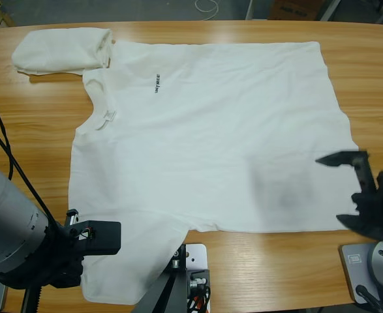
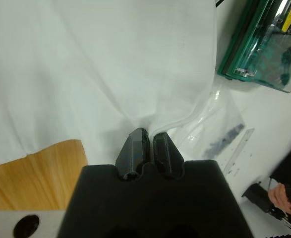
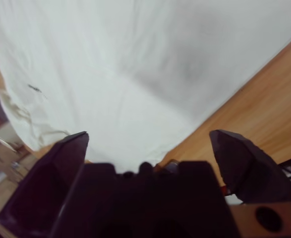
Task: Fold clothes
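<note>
The spread T-shirt (image 1: 204, 137) is lying flat across the middle of the wooden table (image 1: 276, 261), its long axis running left to right in the high view, collar at the left, hem at the right. The left gripper (image 2: 149, 148), at lower left, is pinching the lower sleeve with its jaws closed on the fabric. The right gripper (image 1: 349, 189), jaws spread wide and empty, is hovering over the lower right hem corner, well above it. A folded T-shirt (image 1: 61, 51) is sitting upper left; bare wood is lying below the hem.
</note>
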Action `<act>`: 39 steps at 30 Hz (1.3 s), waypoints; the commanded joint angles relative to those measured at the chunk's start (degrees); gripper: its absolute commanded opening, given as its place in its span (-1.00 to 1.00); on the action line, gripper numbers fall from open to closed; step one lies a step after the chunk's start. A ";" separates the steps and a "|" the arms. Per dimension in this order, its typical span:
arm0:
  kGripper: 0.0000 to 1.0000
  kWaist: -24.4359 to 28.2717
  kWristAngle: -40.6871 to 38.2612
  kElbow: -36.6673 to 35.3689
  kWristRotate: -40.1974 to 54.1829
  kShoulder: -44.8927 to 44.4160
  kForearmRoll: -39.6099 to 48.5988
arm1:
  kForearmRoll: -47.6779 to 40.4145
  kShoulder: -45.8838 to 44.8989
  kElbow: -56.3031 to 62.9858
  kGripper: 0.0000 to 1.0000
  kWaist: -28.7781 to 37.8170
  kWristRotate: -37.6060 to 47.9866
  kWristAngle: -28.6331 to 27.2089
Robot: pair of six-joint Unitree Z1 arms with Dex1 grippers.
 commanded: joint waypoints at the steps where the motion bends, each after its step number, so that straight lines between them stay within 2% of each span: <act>1: -1.00 0.81 0.67 1.52 1.10 -0.62 -0.16 | -1.99 2.83 9.40 1.00 9.29 16.23 -5.09; 7: -1.00 0.81 0.69 1.43 1.10 0.07 -0.16 | -4.87 5.03 14.32 1.00 14.04 22.19 -5.04; 13: -1.00 0.90 0.78 1.25 1.36 1.00 -0.16 | -6.59 10.95 15.85 1.00 19.77 33.12 -0.98; 23: -1.00 1.62 0.78 1.25 1.47 1.05 -0.19 | -13.32 19.92 18.42 1.00 19.86 40.28 -2.52; 33: -1.00 1.86 0.87 1.25 1.62 1.56 -0.25 | -17.54 22.75 20.68 0.86 19.86 42.63 -5.12; 39: -1.00 1.86 0.85 1.25 1.62 1.49 -0.25 | -23.57 25.12 23.64 0.86 19.86 38.63 -6.71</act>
